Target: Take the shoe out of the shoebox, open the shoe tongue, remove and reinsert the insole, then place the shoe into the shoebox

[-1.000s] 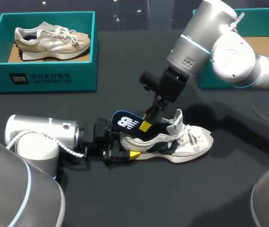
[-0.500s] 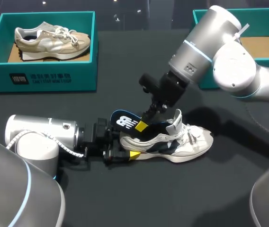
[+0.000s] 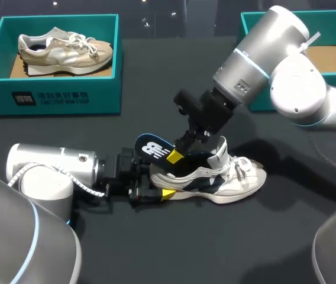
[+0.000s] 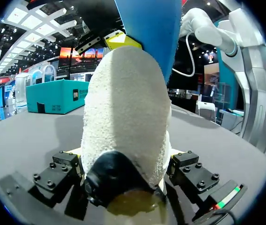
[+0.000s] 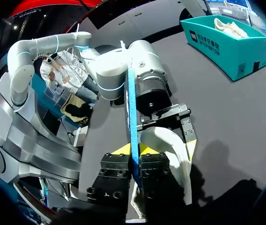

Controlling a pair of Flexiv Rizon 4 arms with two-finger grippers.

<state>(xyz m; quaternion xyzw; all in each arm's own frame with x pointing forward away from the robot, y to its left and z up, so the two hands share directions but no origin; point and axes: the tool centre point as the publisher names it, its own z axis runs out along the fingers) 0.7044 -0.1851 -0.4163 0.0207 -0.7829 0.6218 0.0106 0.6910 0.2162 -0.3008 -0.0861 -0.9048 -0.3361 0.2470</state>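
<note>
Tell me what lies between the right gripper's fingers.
The blue insole, seen edge-on, is clamped between the fingers of the right gripper, partly inside the white shoe. The right wrist view shows this most clearly.

**Shoe**: a white trainer with dark navy side panels, at the centre of the frame on the dark worktop. It stands on its sole, toe to the right and heel to the left. The white tongue is lifted upright and the laces are loose. My left end effector clamps the heel from both sides.

**Insole**: dark blue with a white logo. Its heel end is raised clear of the collar, tilting up and left, while its front end is still inside the shoe. My right end effector pinches it.

**Shoebox**: teal and open, with a brown floor, at the upper right and partly hidden by my right arm.
</note>
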